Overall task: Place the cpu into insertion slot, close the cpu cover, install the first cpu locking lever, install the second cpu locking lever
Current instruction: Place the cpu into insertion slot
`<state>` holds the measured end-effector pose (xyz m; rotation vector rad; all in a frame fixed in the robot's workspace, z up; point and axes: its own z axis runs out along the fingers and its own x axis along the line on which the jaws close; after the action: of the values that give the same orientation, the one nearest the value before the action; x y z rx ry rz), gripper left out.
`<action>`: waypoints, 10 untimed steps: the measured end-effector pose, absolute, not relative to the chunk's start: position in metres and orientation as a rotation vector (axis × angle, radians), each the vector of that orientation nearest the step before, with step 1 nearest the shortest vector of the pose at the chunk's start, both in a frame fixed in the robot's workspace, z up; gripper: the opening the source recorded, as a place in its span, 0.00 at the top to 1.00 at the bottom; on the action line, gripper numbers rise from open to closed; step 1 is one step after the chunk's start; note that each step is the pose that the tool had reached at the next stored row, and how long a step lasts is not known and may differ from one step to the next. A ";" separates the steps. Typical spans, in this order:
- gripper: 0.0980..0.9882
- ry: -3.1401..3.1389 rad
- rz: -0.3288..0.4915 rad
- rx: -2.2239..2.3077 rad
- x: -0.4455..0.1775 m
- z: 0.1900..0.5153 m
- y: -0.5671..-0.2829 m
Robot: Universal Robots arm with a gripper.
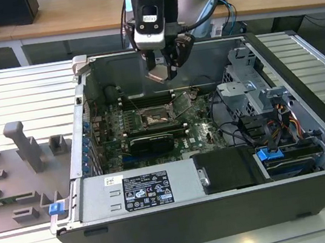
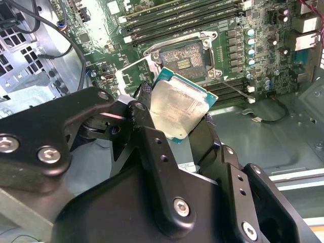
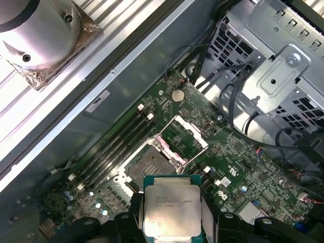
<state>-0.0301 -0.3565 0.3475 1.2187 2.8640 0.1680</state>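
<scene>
My gripper [image 1: 162,72] hangs above the open computer case, shut on the cpu [image 2: 179,109], a small square chip with a pale silvery face and a green edge, held by two opposite edges. In the first wrist view the cpu [image 3: 171,207] sits between the black fingers [image 3: 126,223]. The insertion slot [image 3: 149,164] lies below on the green board, its dark centre bare, also seen in the second wrist view as the insertion slot [image 2: 185,58]. The cpu cover [image 3: 185,139] stands swung open beside the slot. The cpu is well above the slot, not touching it.
Long black memory slots [image 1: 147,99] run beside the socket. A black graphics card [image 1: 150,143] lies nearer the power supply [image 1: 142,191]. A metal drive cage [image 1: 250,93] with cables fills the case on the exterior view's right. A grey fixture [image 1: 21,161] stands outside on the left.
</scene>
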 end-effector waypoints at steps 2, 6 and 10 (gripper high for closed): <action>0.50 2.863 0.168 1.222 -0.030 0.347 -0.356; 0.50 2.859 0.168 1.230 -0.030 0.346 -0.356; 0.50 2.854 0.168 1.240 -0.030 0.344 -0.356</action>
<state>-0.0304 -0.3565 0.3445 1.2403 2.8539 0.1679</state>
